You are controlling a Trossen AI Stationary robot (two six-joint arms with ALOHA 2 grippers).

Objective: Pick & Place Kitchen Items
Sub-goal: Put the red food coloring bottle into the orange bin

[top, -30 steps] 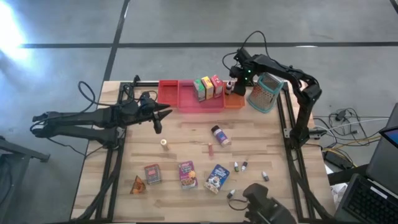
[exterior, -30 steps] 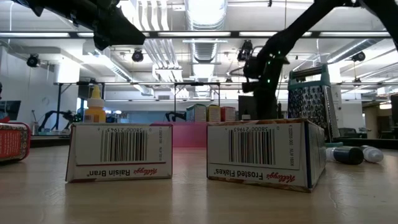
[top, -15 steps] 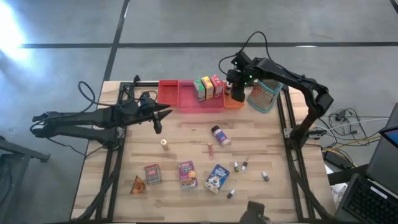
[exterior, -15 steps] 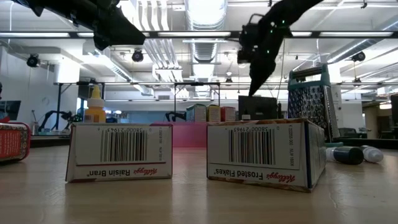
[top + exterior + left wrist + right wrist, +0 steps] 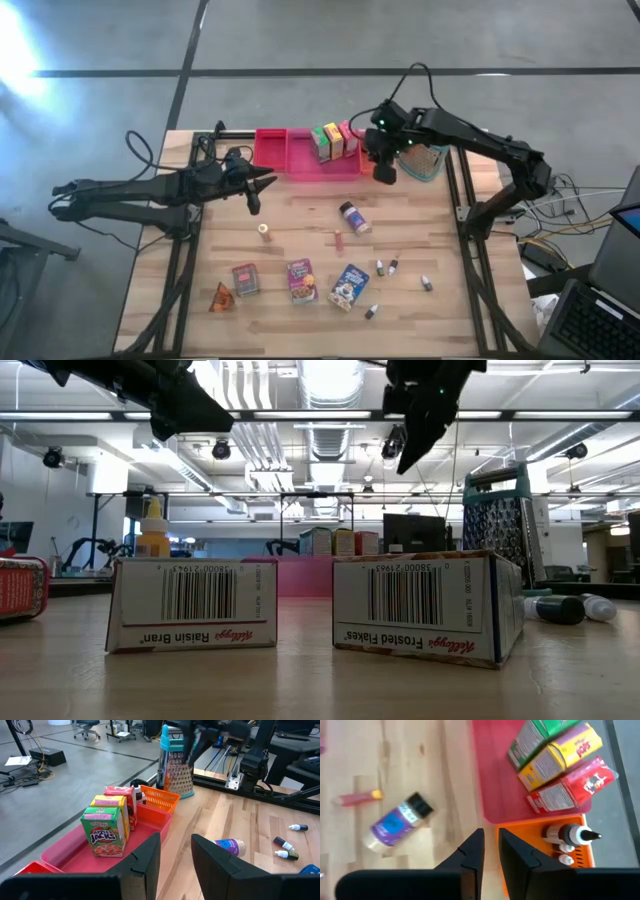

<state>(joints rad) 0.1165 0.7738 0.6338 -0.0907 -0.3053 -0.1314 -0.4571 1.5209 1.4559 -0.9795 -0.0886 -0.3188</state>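
1. Our right pincer [image 5: 385, 172] hangs above the near edge of the orange basket [image 5: 547, 854], fingers [image 5: 472, 852] close together with only a narrow gap and nothing between them; we judge it empty, between placements.
2. Directly beyond that pincer, in the orange basket, lie small dropper bottles [image 5: 568, 835], grouped there because the basket seems to collect the bottle-type items.
3. Beside the basket, the pink tray [image 5: 305, 155] holds three boxes side by side: the green Apple Jacks box [image 5: 105, 831], a yellow box [image 5: 559, 754] and a red box [image 5: 570, 785].
4. Nearer to us than the right pincer, unsorted items wait on the tabletop [image 5: 300, 215]: a purple-labelled jar [image 5: 353, 216], the Raisin Bran box [image 5: 193, 603], the Frosted Flakes box [image 5: 428, 605] and more small bottles [image 5: 388, 266].
5. Our left pincer [image 5: 262, 183] waits to the side, fingers [image 5: 145, 857] slightly apart, holding nothing.
6. The box grater [image 5: 428, 158] stands just to the right of the basket.
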